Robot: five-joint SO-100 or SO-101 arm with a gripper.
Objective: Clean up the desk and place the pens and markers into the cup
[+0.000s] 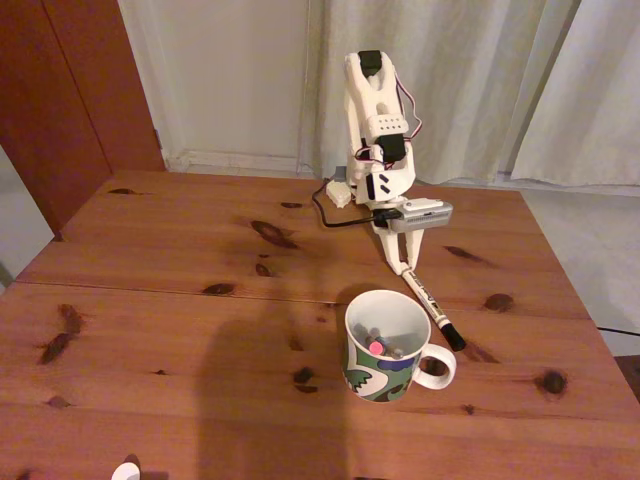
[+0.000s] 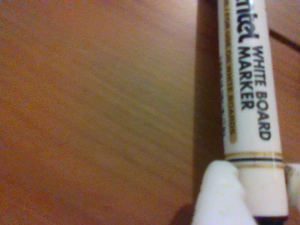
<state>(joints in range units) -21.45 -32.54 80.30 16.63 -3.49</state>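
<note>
End effector (image 1: 404, 266) grips one white marker (image 1: 432, 306); one cup (image 1: 385, 362) beside.

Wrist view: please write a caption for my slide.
Gripper closed on the white-barrelled whiteboard marker just above the reddish-brown wooden desk.

We see the white marker (image 1: 430, 297) with its black cap lying slanted on the desk (image 1: 180, 300). Beside it, the patterned cup (image 1: 384, 345) stands upright, pens inside.
</note>
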